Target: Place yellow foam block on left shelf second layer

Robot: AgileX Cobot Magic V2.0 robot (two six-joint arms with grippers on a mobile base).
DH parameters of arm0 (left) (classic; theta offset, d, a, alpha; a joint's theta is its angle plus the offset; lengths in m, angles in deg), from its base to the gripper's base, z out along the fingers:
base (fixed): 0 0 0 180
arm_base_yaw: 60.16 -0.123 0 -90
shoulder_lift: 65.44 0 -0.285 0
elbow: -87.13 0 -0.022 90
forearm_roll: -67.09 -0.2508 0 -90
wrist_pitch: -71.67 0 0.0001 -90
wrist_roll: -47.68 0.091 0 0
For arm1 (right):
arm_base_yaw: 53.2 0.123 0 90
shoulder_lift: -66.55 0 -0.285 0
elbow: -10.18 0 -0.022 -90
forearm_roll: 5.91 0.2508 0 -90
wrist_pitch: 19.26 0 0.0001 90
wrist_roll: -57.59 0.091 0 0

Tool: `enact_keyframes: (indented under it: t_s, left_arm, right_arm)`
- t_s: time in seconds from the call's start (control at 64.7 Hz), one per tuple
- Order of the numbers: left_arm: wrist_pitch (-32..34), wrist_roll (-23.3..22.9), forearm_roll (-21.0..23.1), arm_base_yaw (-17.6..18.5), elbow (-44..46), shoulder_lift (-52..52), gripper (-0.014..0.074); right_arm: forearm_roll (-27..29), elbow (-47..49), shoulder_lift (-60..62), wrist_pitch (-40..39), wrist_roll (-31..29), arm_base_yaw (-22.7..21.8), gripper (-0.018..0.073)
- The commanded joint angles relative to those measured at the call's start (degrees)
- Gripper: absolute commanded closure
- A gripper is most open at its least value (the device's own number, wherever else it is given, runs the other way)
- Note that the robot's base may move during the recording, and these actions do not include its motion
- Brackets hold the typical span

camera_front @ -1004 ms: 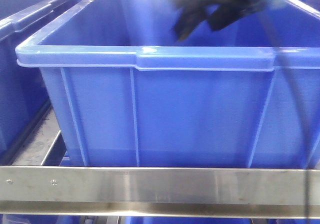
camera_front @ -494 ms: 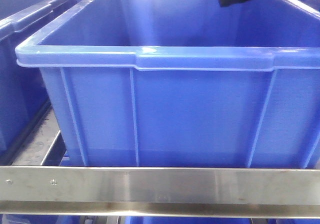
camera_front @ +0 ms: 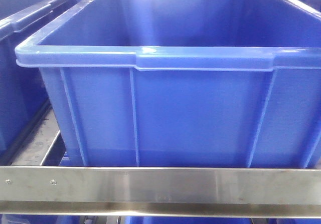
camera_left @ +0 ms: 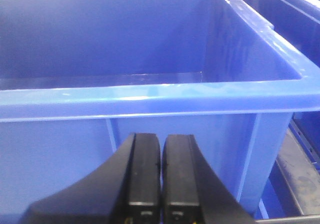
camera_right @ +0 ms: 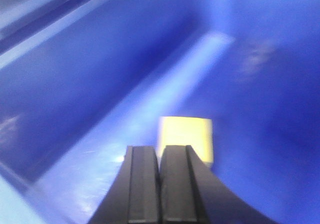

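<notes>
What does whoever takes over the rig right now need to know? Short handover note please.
Left gripper: shut, empty, parked in front of the near wall of a blue bin.
Right gripper: shut, empty, above the inside of a blue bin.
Yellow block: lying on that bin's floor near a wall, just beyond the right fingertips, nothing gripping it.
Front view: neither arm in sight, only the bin behind the steel shelf rail; the block cannot be seen from there.
Done: block looks released into the bin.
Left: I cannot confirm from these views that this is the left shelf's second layer; check that.

yellow foam block, blue bin, black end effector
</notes>
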Motion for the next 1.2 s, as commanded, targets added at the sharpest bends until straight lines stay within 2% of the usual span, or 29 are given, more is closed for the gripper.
enact_keyframes:
  t_s: [0.0, 0.293, 0.479, 0.741, 1.189]
  left_arm:
    - [5.0, -0.2, -0.1, 0.4, -1.5, 0.8, 0.046]
    - [5.0, -0.2, -0.1, 0.4, -1.5, 0.8, 0.046]
    - [5.0, -0.2, -0.1, 0.4, -1.5, 0.8, 0.046]
    - [5.0, -0.2, -0.1, 0.4, -1.5, 0.8, 0.046]
    - [5.0, -0.2, -0.1, 0.4, -1.5, 0.8, 0.0459]
  right_arm:
    - [1.5, -3.1, 6.3, -4.7, -0.5, -3.6, 0.0504]
    - [1.9, -17.5, 30.6, -4.7, -0.5, -20.8, 0.0504]
    - [2.1, -24.4, 41.4, -4.6, -0.5, -28.2, 0.0504]
    - [3.8, -32.4, 51.0, -4.9, -0.5, -32.9, 0.0504]
    - [3.8, -35.0, 50.8, -5.2, -0.5, -32.9, 0.0504]
